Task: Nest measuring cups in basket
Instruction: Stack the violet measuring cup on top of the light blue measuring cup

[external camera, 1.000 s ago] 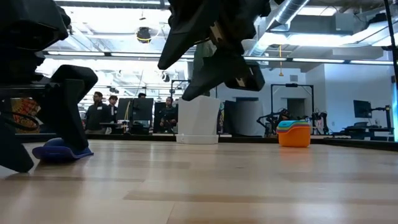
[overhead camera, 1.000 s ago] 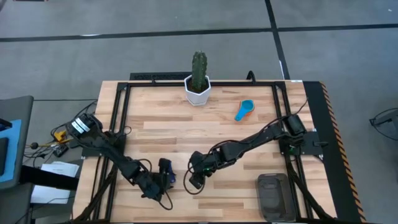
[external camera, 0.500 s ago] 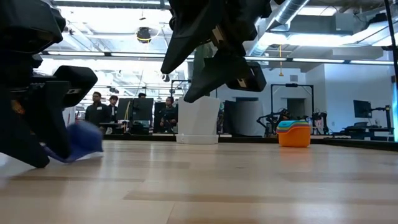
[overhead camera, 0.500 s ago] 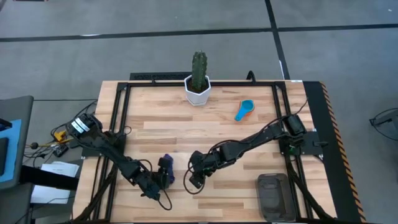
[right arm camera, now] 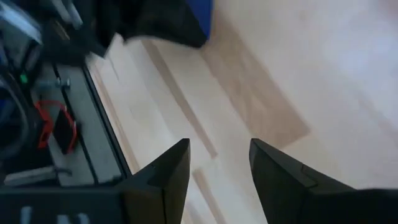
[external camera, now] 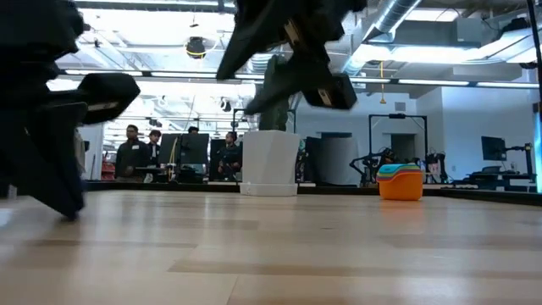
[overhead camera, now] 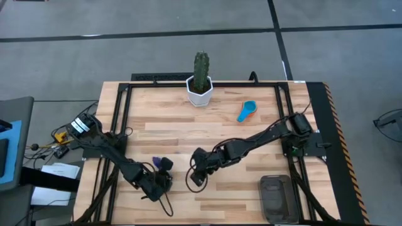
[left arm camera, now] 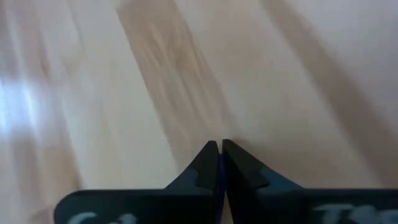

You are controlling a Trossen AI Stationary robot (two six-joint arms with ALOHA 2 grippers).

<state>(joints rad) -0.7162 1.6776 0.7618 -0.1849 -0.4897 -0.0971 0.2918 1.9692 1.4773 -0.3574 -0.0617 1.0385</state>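
Just closed, left gripper (overhead camera: 164, 171) pinches the dark blue cup's (overhead camera: 163, 164) thin flat handle.

Even bright overhead light; wrist views motion-blurred; low view foreground smeared.

The cactus pot (overhead camera: 200, 91) stands at the worktop's (overhead camera: 169, 129) far edge, in the middle. To its right and nearer lies a stack of measuring cups (overhead camera: 246, 111). The basket (overhead camera: 276, 196) sits far from the pot, in the near right corner. Another cup (overhead camera: 163, 164) is near the front, left of the pot.
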